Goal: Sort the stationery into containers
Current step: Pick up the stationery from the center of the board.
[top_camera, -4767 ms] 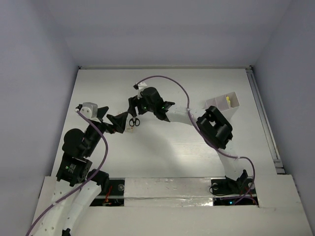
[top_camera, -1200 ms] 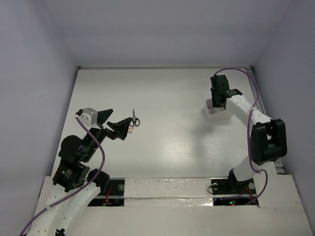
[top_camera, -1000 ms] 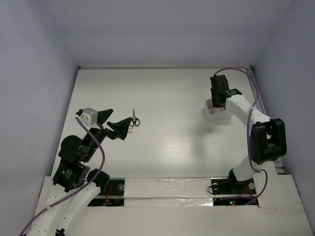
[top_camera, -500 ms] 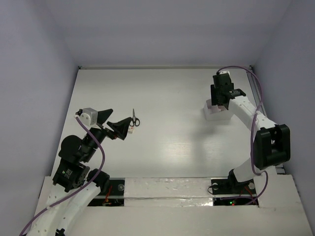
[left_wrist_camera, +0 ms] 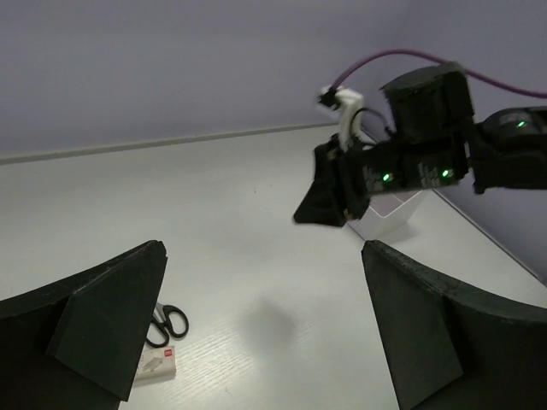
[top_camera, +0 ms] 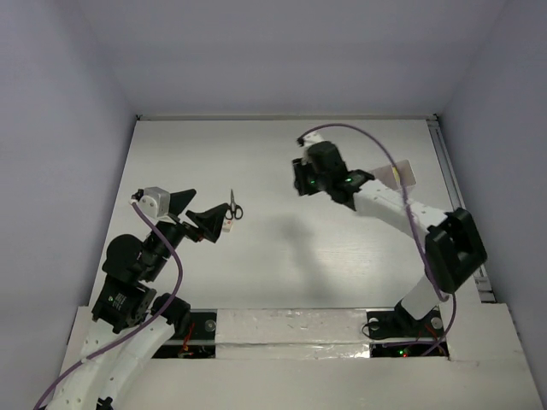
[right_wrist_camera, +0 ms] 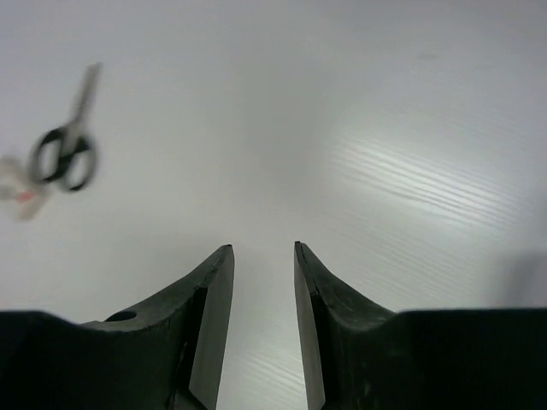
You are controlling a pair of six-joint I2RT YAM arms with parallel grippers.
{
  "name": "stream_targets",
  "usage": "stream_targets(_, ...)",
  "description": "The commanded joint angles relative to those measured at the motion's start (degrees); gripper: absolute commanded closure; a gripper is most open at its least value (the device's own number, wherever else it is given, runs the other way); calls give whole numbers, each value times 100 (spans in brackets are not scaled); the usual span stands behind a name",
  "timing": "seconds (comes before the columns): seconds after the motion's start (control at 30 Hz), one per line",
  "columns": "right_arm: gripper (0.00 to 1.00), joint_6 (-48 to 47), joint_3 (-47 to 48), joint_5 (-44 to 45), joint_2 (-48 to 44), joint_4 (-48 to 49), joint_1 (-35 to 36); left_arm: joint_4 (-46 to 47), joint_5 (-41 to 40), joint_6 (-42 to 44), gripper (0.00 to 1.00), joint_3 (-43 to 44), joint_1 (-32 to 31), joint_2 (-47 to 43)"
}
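Tabletop (top_camera: 282, 273): one scissors (top_camera: 233, 207), one block (left_wrist_camera: 159, 364)

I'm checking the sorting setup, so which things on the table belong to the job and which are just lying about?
For the job: scissors, small pale block, translucent box.
Just lying about: nothing.

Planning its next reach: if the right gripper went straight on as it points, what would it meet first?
Likely bare table; in its wrist view the scissors lie well left of that line.
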Motion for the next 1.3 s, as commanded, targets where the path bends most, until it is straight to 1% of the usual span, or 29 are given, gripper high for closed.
stream_targets(0.0,59,167,441,-1104,746,1136,760,162,-98,19,1,266,61,67)
stream_targets(0.03,57,114,573,-1254,1122,1242,901,153,-134,19,1,275,62,58)
stream_targets(0.07,57,27,713,-1551,1308,1312,1137,144,-169,19,1,275,114,41)
stream_targets(0.13,54,-341,1161,-1834,1825,1445,1410,135,-274,11,1,283,175,-30)
stream_targets(0.2,52,-465,1495,-2011,2187,1367,1534,135,-336,19,1,275,176,-82)
stream_targets(0.23,50,-518,1854,-2072,2346,1305,1587,135,-345,19,1,275,237,-83)
stream_targets(0.27,49,-571,2023,-2169,2652,1252,1640,135,-354,19,1,283,237,-74)
stream_targets(0.33,45,-712,2478,-2231,2926,1077,1746,126,-362,19,1,284,290,-65)
stream_targets(0.43,43,-861,2997,-2222,3392,831,1947,135,-345,19,1,275,290,-30)
stream_targets(0.57,42,-897,3464,-2187,3832,567,2053,144,-310,19,1,275,343,-12)
stream_targets(0.6,42,-1088,3535,-2187,3902,479,2106,153,-292,19,1,275,343,-4)
stream_targets(0.67,42,-1143,3720,-2152,4139,347,2176,161,-275,19,1,275,395,-4)
stream_targets(0.8,42,-1336,4150,-1977,4438,-22,2308,170,-257,19,1,266,396,14)
stream_targets(1.03,43,-1398,4186,-1792,4623,-67,2475,162,-222,19,1,266,396,5)
stream_targets(1.17,45,-1564,4344,-1363,4755,-189,2580,170,-213,19,1,266,396,5)
stream_targets(1.2,47,-1608,4388,-1283,4790,-242,2581,170,-213,19,1,266,396,14)
stream_targets(1.23,52,-1617,4415,-1195,4825,-251,2633,170,-213,19,1,266,396,5)
stream_targets(1.27,54,-1609,4424,-1090,4826,-234,2633,162,-213,19,1,266,396,-3)
